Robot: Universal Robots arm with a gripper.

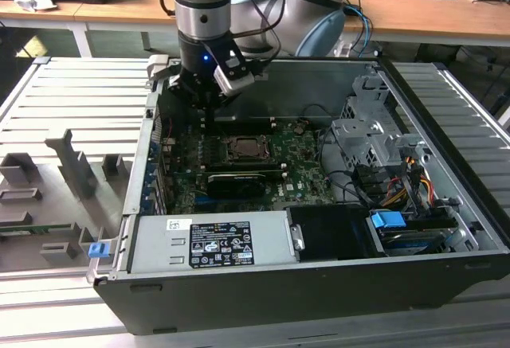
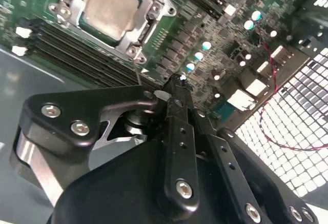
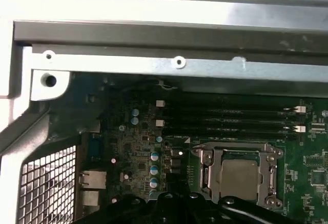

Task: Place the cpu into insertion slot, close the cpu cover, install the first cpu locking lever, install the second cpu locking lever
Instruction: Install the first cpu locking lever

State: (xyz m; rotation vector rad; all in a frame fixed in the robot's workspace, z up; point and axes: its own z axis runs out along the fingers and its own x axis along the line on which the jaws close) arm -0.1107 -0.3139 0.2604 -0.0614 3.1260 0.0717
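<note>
The cpu (image 3: 239,175), a pale metal square, lies in the insertion slot (image 1: 229,147) on the green board, and I also see the cpu (image 2: 110,7) in the second wrist view. The silver cpu cover (image 3: 211,166) lies flat around it as a frame. My gripper (image 2: 175,82) hangs over the board beside the socket, toward the exterior view's left, with its black fingers (image 2: 179,131) meeting at the tip. A thin metal lever rod (image 2: 136,70) runs from the socket corner toward the fingertips; whether it is held is unclear. The exterior view places the gripper (image 1: 209,109) to the left of the socket and slightly behind it.
The open computer case (image 1: 319,284) surrounds the board. Memory slots (image 3: 230,119) run behind the socket, and a long black card (image 1: 237,182) lies in front. A grey power supply (image 1: 211,240) sits at the front; a drive cage and cables (image 1: 382,165) are on the exterior view's right.
</note>
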